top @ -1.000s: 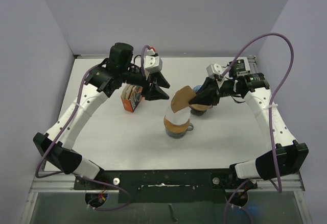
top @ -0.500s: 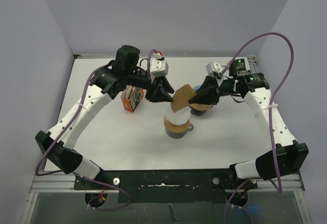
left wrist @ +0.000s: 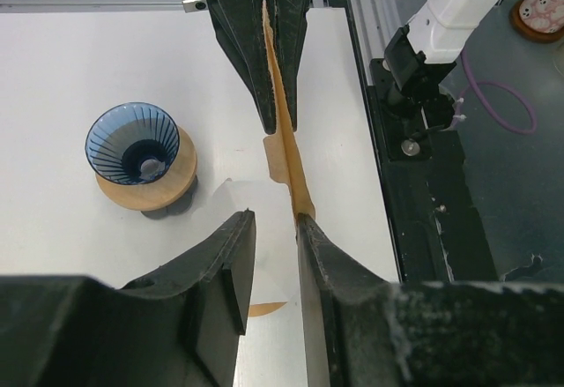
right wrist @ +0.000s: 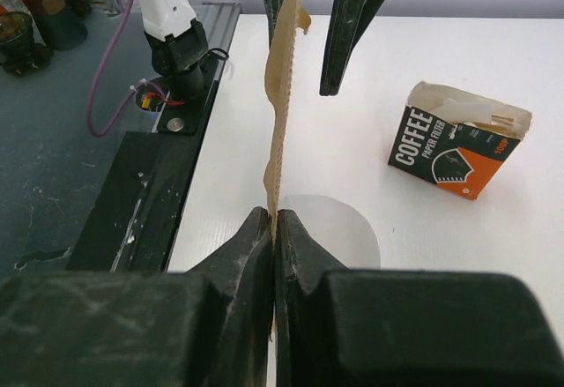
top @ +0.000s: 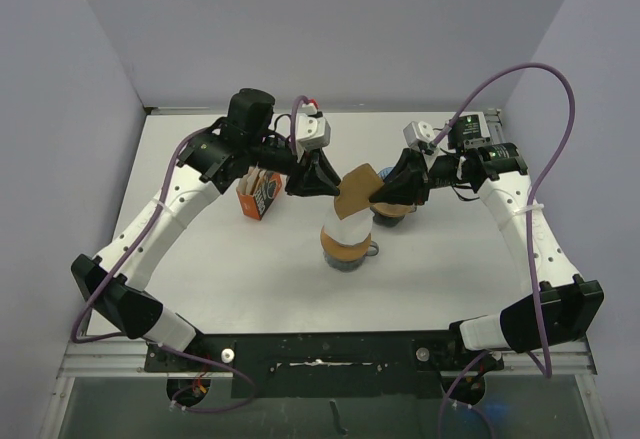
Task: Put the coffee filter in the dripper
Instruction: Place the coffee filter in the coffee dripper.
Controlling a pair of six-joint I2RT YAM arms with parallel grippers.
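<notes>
My right gripper (top: 382,195) (right wrist: 275,215) is shut on a brown paper coffee filter (top: 355,191) (right wrist: 280,70) and holds it upright and edge-on above the table. My left gripper (top: 325,181) (left wrist: 275,218) is slightly open at the filter's other end. The filter's edge (left wrist: 286,153) reaches the tip of its right finger (left wrist: 317,255). The blue ribbed dripper (left wrist: 132,140) stands on a round wooden base. In the top view it (top: 388,219) is mostly hidden under my right gripper.
An open black-and-orange coffee filter box (top: 258,191) (right wrist: 458,145) stands at the left. A dark mug (top: 346,249) with a white filter and a round wooden collar on it sits just in front of the held filter. Walls close the table at back and sides.
My left gripper has moved slightly right and partly closed at the free end of the filter. My right gripper and the filter have stayed nearly still.
</notes>
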